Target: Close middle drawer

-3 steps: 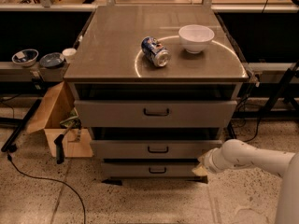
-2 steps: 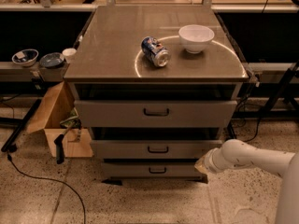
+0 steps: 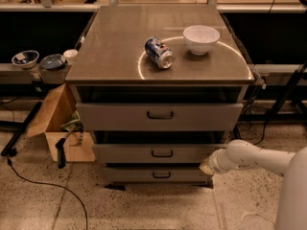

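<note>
Gripper [image 3: 206, 166]: only a pale tip is seen, low at the right end of the middle drawer [image 3: 144, 153]; contact cannot be judged. Arm [image 3: 254, 158] is cut off by the right and bottom edges. The middle drawer's tray is hidden in shadow beneath the top drawer [image 3: 120, 117]. The lowest drawer's [image 3: 139, 175] right end is covered by the gripper. Can [image 3: 159, 52] label is blurred, not readable.

Nothing legible — not even on the can [image 3: 159, 52] — the hand [image 3: 207, 166] at the middle drawer [image 3: 139, 153], right end.
</note>
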`<state>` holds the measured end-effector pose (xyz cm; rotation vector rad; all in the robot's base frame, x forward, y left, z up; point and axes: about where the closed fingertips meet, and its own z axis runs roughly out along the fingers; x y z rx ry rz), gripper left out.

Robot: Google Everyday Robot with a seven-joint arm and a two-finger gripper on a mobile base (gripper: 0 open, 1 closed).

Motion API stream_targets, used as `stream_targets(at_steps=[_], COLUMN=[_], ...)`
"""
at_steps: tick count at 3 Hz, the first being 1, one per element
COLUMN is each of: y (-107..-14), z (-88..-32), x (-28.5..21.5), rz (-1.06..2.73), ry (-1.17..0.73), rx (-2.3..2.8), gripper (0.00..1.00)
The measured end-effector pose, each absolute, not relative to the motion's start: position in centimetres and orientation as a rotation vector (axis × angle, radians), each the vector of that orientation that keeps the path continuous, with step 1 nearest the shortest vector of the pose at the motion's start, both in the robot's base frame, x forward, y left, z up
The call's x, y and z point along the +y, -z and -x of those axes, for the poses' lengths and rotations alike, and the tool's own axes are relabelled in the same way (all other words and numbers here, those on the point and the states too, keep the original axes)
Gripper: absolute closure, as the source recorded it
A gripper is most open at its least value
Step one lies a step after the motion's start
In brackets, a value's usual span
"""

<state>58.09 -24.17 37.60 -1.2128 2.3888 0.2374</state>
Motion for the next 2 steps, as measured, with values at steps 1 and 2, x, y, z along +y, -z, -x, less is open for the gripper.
stream_targets(at_steps=[1, 2], y=[-38.3, -38.5], z=[-60.2, -61.2], x=[-23.9, -23.6], rz=[1.226, 1.243], ry=[-0.230, -0.228], rx=[2.367, 2.347], gripper=[0.36, 0.13])
